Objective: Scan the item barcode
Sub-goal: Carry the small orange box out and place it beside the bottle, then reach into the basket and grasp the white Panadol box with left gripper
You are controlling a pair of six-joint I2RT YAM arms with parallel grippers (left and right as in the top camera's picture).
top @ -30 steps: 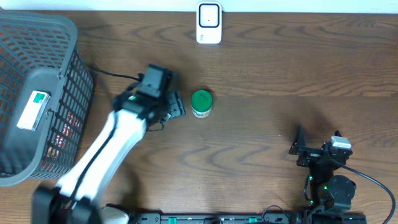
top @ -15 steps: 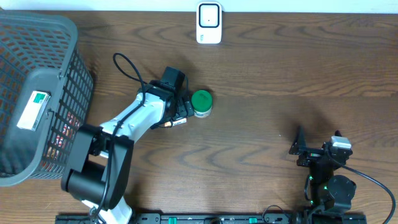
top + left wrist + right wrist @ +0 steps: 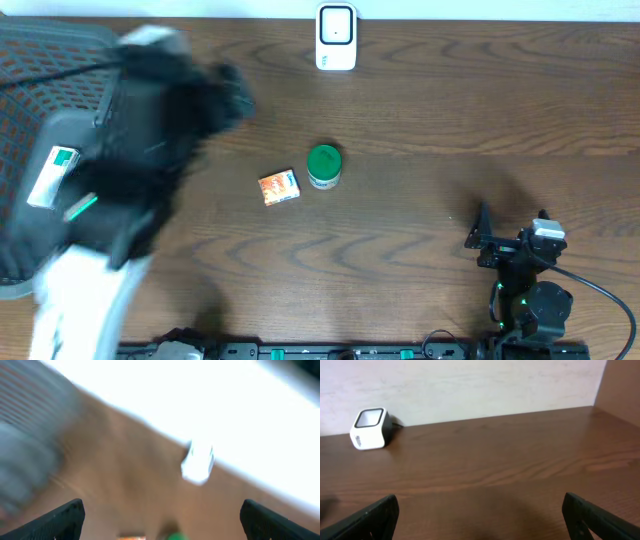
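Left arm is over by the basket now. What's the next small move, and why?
Probably lower the left gripper onto the white-and-green box in the basket. The arm shows blurred above the basket, its fingers are open and empty, and that box lies uncovered there.

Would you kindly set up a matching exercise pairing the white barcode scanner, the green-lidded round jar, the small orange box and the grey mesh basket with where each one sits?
Things:
1. white barcode scanner
2. green-lidded round jar
3. small orange box
4. grey mesh basket

Places:
A. at the left edge of the wooden table
B. lying just left of the jar
C. at the far edge, near the middle
D. standing mid-table, lid up

Pairs: 1-C, 2-D, 3-B, 4-A.
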